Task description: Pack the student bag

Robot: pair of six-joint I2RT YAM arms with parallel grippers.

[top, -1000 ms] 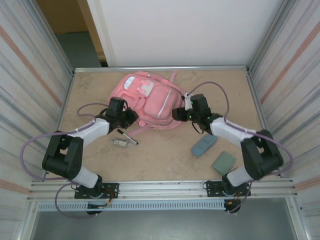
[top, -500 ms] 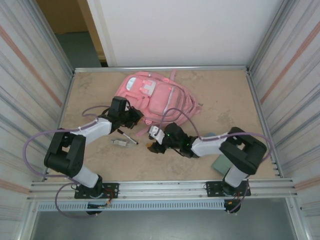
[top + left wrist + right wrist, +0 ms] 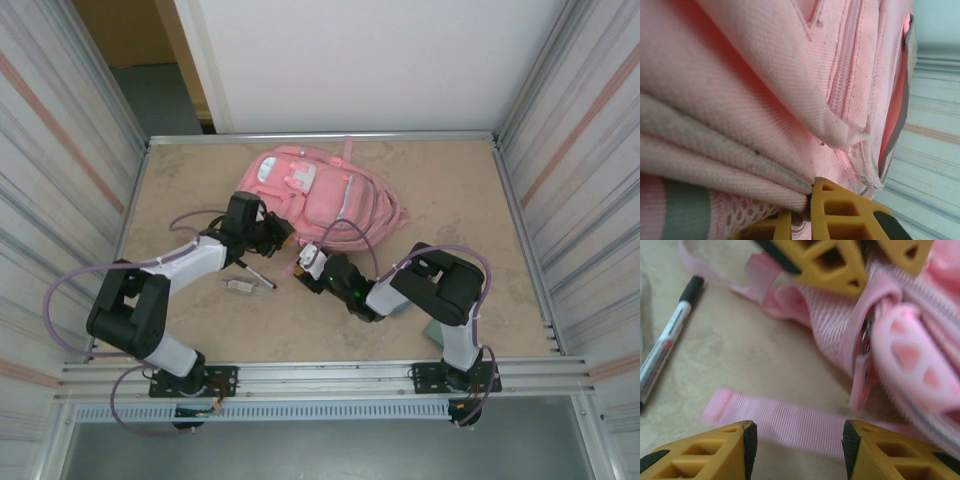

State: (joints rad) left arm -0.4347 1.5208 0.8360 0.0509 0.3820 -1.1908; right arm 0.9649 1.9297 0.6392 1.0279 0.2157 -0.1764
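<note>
Pink fabric of the student bag (image 3: 330,195) has shifted toward the far right of the desk (image 3: 450,200) in the last second. The left fingers (image 3: 272,232) stay clamped tight on its near-left edge. The right fingers (image 3: 305,268) have swung from the bag's right flank to its near side, parted and empty. A loose strap (image 3: 790,425) lies flat between them, with a marker pen (image 3: 667,347) nearby. Judgement: the bag is being repositioned, with no sign yet of anything going in.

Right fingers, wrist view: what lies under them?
A flat pink strap of the student bag lies on the table, crossing the gap between the open fingers. Its free end is in plain view beyond one finger.
</note>
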